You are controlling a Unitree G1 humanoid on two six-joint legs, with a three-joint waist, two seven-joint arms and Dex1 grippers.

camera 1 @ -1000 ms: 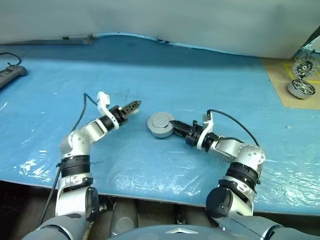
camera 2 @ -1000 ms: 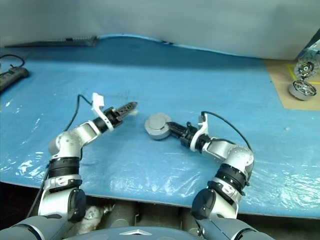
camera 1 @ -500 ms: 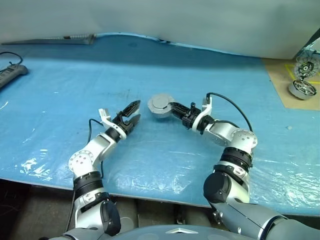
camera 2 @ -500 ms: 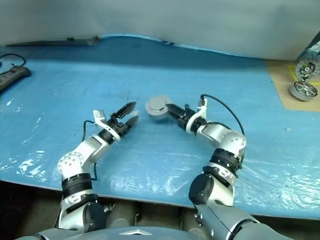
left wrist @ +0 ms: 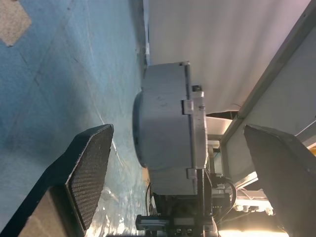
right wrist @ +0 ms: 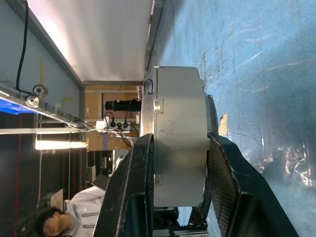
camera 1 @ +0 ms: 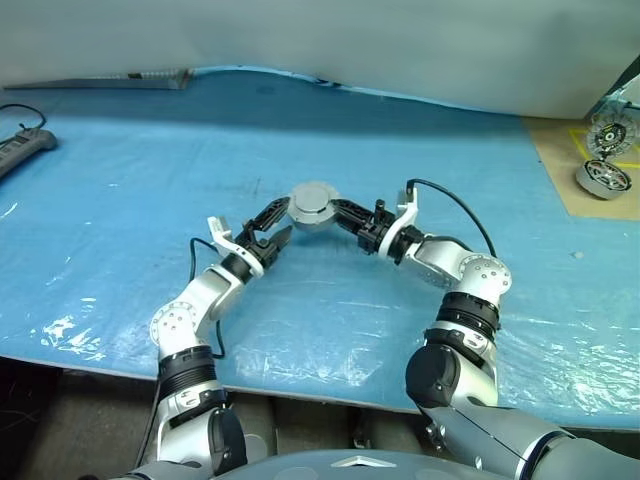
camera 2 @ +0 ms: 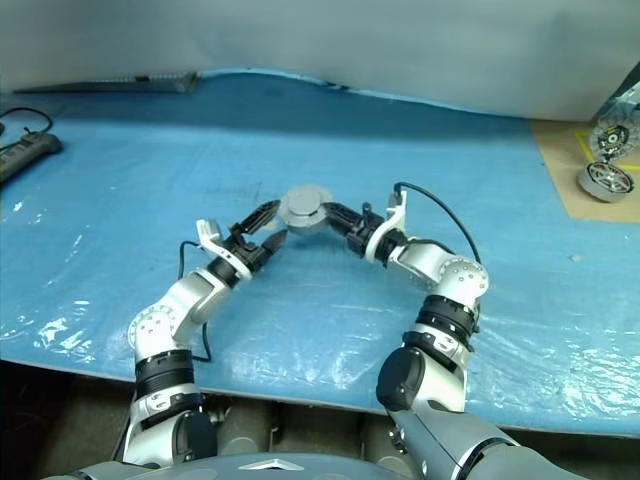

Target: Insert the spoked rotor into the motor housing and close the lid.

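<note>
Motor housing [camera 1: 312, 204], lid shut, sits clamped in right hand [camera 1: 338, 212]; left hand [camera 1: 274, 224] gapes wide beside it.

One motor housing [camera 1: 312, 205], one duplicate motor [camera 1: 604, 177], one power strip [camera 1: 22, 150].

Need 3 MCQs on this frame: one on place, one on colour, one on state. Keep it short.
1. Where is the motor housing?
A. Between the two grippers, above the sheet
B. On the brown board
C. Beside the power strip

2. What colour is the table sheet?
A. Green
B. Blue
C. White

3. How are the left gripper jaws?
A. Clamped on the housing
B. Shut, empty
C. Open, either side of the housing

Key: 1 A, the right gripper holds it up; 2 B, blue throughout; 3 C, left wrist view shows gaps on both sides.
</note>
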